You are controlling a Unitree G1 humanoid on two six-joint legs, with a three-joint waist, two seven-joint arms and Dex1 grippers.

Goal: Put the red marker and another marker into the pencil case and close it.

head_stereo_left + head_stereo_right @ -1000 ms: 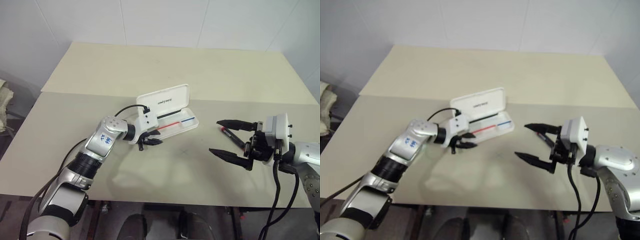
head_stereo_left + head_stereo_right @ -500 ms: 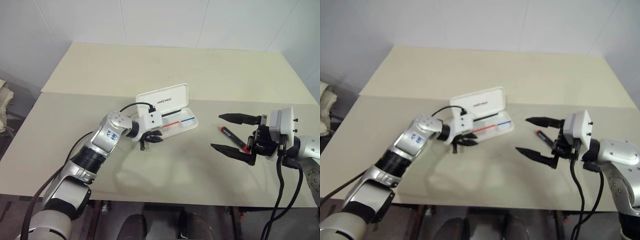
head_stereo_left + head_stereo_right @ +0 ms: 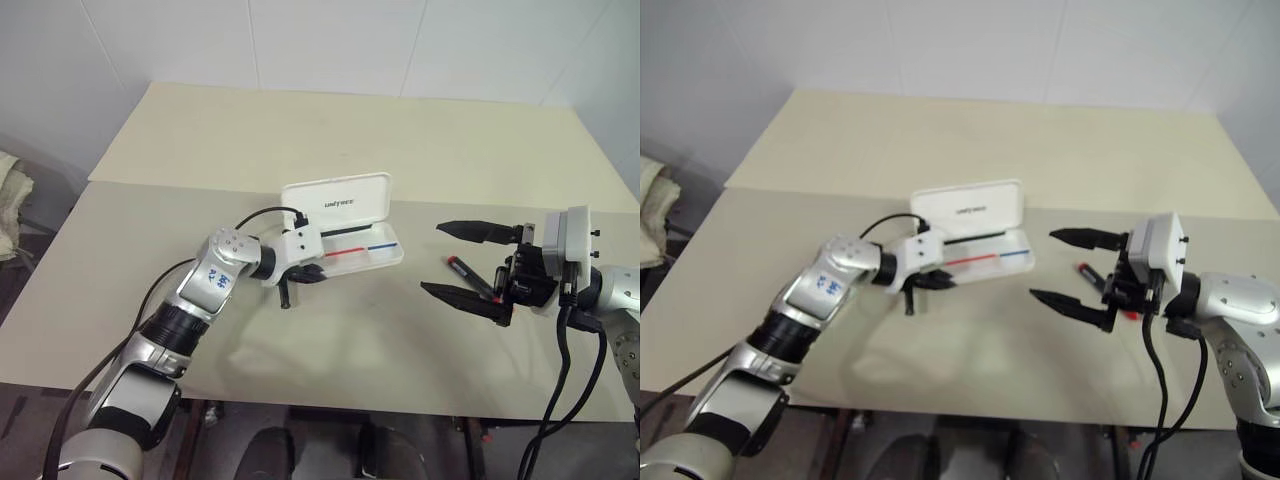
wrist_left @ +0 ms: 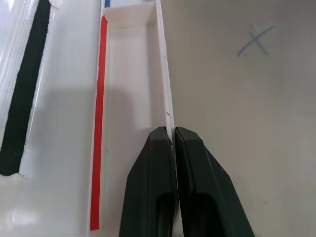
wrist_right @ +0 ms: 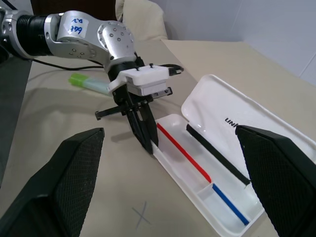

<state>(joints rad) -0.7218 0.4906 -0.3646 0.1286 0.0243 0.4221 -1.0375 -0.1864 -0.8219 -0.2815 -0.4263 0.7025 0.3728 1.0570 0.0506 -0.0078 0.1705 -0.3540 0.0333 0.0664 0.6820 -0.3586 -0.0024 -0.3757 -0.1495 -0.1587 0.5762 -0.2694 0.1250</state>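
Red marker (image 3: 470,277) half hidden behind right gripper (image 3: 478,264), left gripper (image 4: 173,140) pinching pencil case (image 3: 345,222) rim

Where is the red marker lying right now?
The red marker lies on the table on the robot's right, apart from the open pencil case and beneath the open right gripper, untouched.

One open white pencil case (image 3: 345,222), one red marker (image 3: 468,276), one light-green highlighter (image 5: 89,83). Inside the tray: one red stripe (image 5: 181,155), one blue stripe (image 5: 229,201). One pencilled cross (image 4: 254,41) on one table (image 3: 350,140).
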